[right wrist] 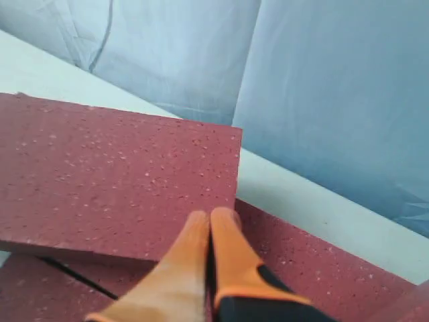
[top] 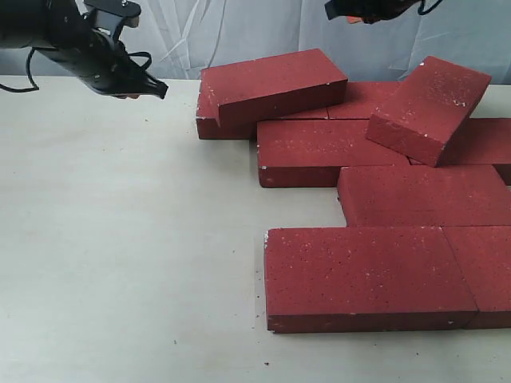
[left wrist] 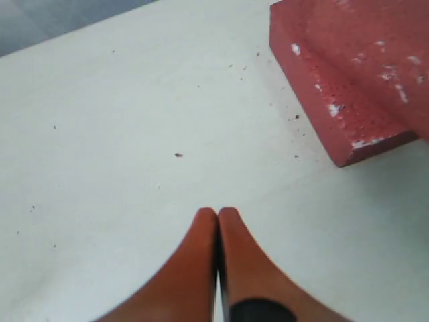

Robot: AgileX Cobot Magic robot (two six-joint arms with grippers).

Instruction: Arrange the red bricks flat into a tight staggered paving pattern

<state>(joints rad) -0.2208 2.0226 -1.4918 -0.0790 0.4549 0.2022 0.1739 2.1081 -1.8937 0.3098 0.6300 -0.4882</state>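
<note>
Several dark-red bricks lie in staggered rows at the right of the table: one at the front (top: 367, 275), one behind it (top: 423, 195), one in the middle (top: 331, 152). Two more rest tilted on top of the others, one at the back left (top: 271, 84) and one at the back right (top: 429, 108). My left gripper (top: 156, 88) hangs shut and empty above the table, left of the back-left brick; its wrist view shows the tips (left wrist: 217, 213) together and that brick's corner (left wrist: 348, 74). My right gripper (top: 331, 9), shut and empty, hovers over the tilted back-left brick (right wrist: 120, 181), its tips (right wrist: 211, 216) near the brick's end.
The pale table (top: 120, 239) stretches bare across the left half and front. A light blue curtain (top: 207, 32) hangs close behind the back edge. Another flat brick (top: 487, 275) runs off the right edge of the exterior view.
</note>
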